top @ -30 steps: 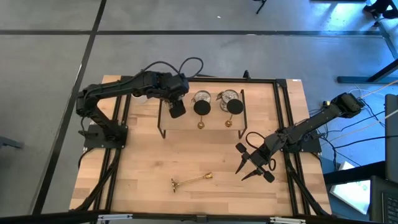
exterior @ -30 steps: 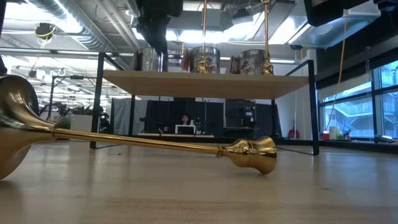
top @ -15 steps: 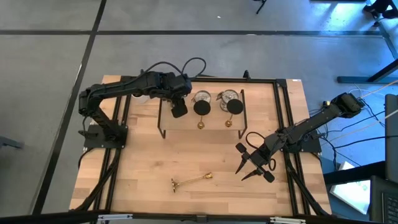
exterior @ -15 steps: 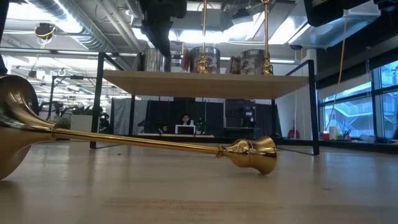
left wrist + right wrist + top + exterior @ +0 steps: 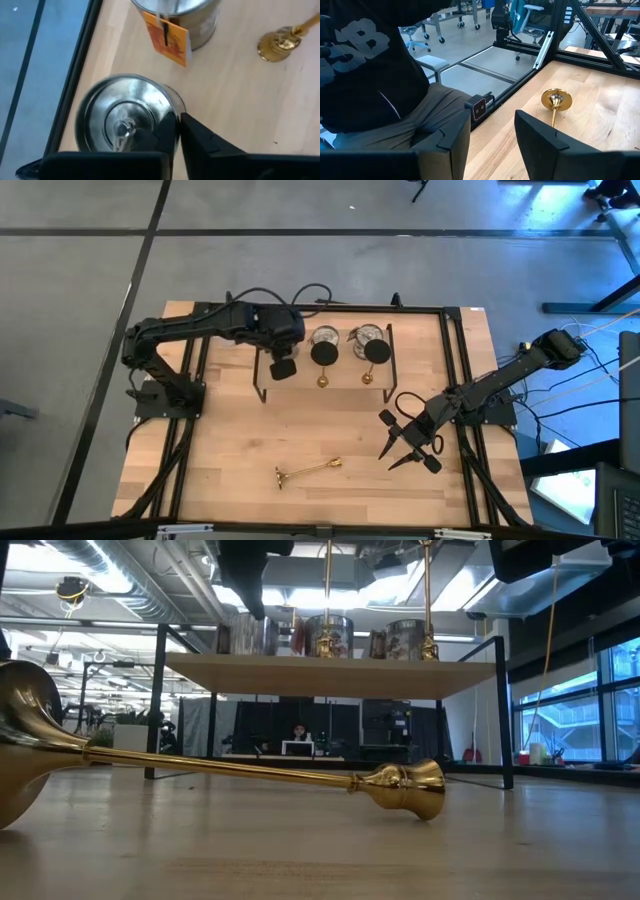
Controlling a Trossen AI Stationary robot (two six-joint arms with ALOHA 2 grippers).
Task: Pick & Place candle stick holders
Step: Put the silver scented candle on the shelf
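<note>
Starting from your left: the left gripper (image 5: 178,131) sits over the pale wooden shelf, jaws clenched on the rim wall of a silvery cup (image 5: 125,117) (one finger inside, one outside). That thin pinch may let the cup tilt or slip as you lift, and it could knock the neighbouring tagged cup (image 5: 182,17) or the upright gold stick (image 5: 280,41) just beside it. On the open table (image 5: 230,450) nearer you, one gold stick (image 5: 308,471) lies on its side. At right, the right gripper (image 5: 408,448) hovers near that edge, fingers parted, holding nothing. Compared with a second ago, your left jaws have gone from parted to clamped; the right arm has not moved.
</note>
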